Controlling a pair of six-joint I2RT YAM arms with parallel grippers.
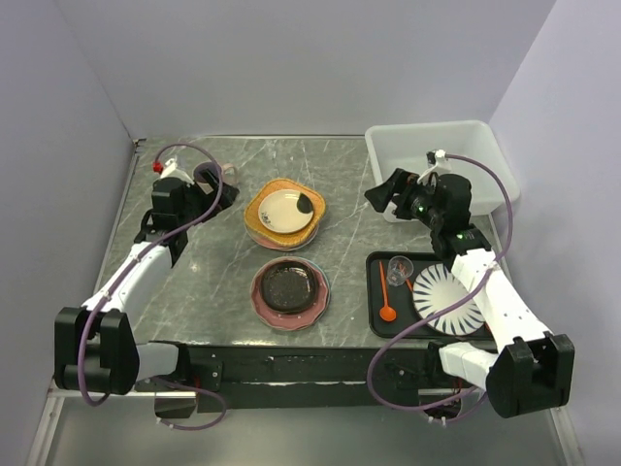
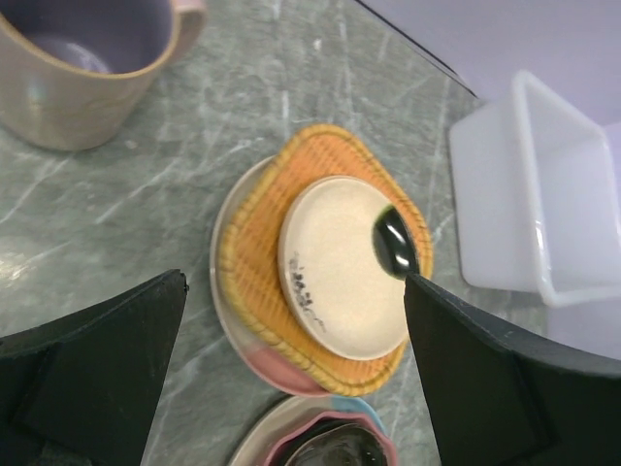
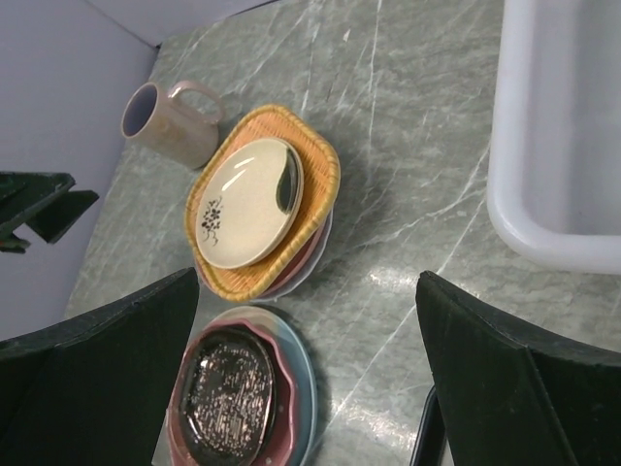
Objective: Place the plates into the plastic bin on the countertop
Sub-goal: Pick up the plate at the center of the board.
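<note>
Two stacks of plates stand at the middle of the table [image 1: 218, 282], one behind the other. In the far stack [image 1: 284, 216], the small cream plate [image 2: 340, 267] lies uppermost on the orange plate [image 2: 257, 233], with pink and pale plates beneath. The near stack [image 1: 290, 291] is topped by the black speckled plate [image 3: 225, 393]. The plastic bin [image 1: 408, 150] stands at the far right corner, with no plate visible inside.

Both hands are open and hold nothing. The left hand [image 1: 212, 192] hangs beside the mug [image 2: 68, 87], left of the far stack, and its wrist view frames the cream plate between the fingers. The right hand [image 1: 384, 197] hangs right of that stack, just beside the bin.

The far stack therefore lies between the hands, and the left appears slightly nearer. The plates are near-round, so no long axis governs the grasp. The right hand would have the shorter carry to the bin.
</note>
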